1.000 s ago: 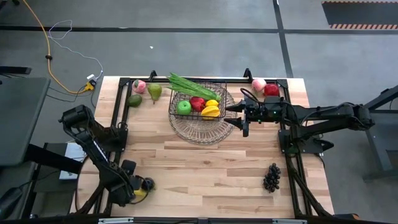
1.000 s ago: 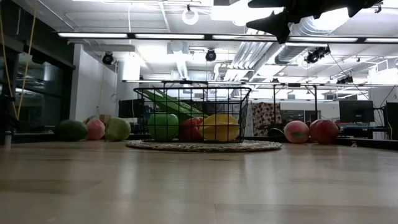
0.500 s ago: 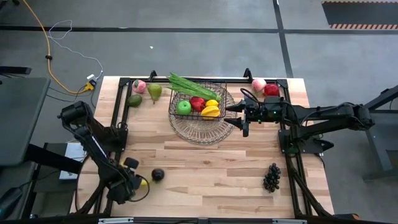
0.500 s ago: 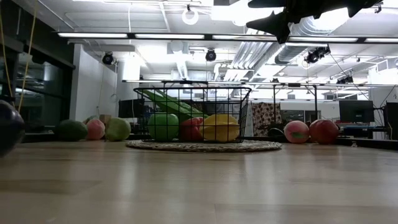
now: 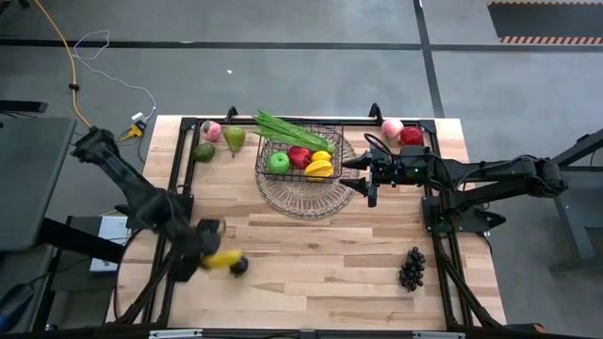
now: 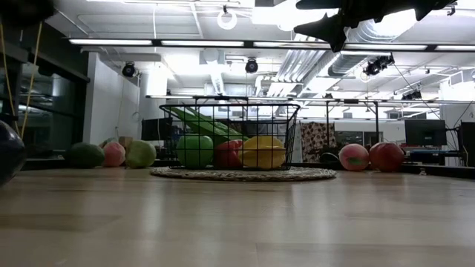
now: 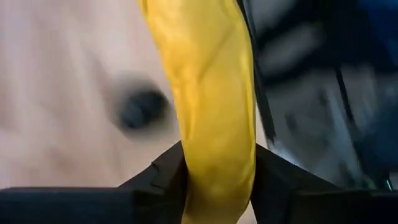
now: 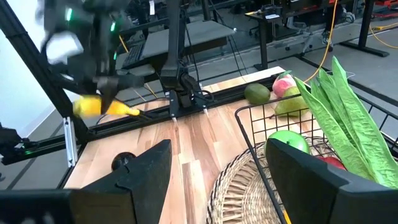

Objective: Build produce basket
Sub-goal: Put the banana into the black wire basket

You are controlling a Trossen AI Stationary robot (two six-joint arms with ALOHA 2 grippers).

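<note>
L gripper point(image 7: 217, 186) is clamped on the curved yellow banana point(image 7: 214, 106); both dark fingers press its sides partway along the body. Landmark: the dark thin-wire rectangular basket point(image 5: 332, 132), sitting on a paler round woven mat point(image 5: 292, 200). The banana hangs in the air well away from the basket, toward the table's near-left corner, w/ a small dark round plum point(image 5: 239, 266) loose on the wood just beside it.

R gripper point(image 5: 366, 174) hovers just beside the basket's right side, jaws apart, nothing between them.

In the basket: green apple point(image 5: 278, 162), red apple point(image 5: 300, 155), a yellow fruit point(image 5: 319, 169), long green leafy bunch point(image 5: 287, 128) across the far edge. Left of the basket, along the far rail: pink peach point(image 5: 211, 130), pear point(image 5: 234, 138), green mango point(image 5: 204, 151). Right of it: another peach point(image 5: 392, 127) and red apple point(image 5: 411, 136). Dark grapes point(image 5: 411, 268) lie well apart, near-right.

Handling, as judged: the banana looks light, stiff, smooth-skinned, so prob. slippery; a long curved shape may pivot in a narrow pinch. Mid-body hold across the thickest part seems right.
</note>
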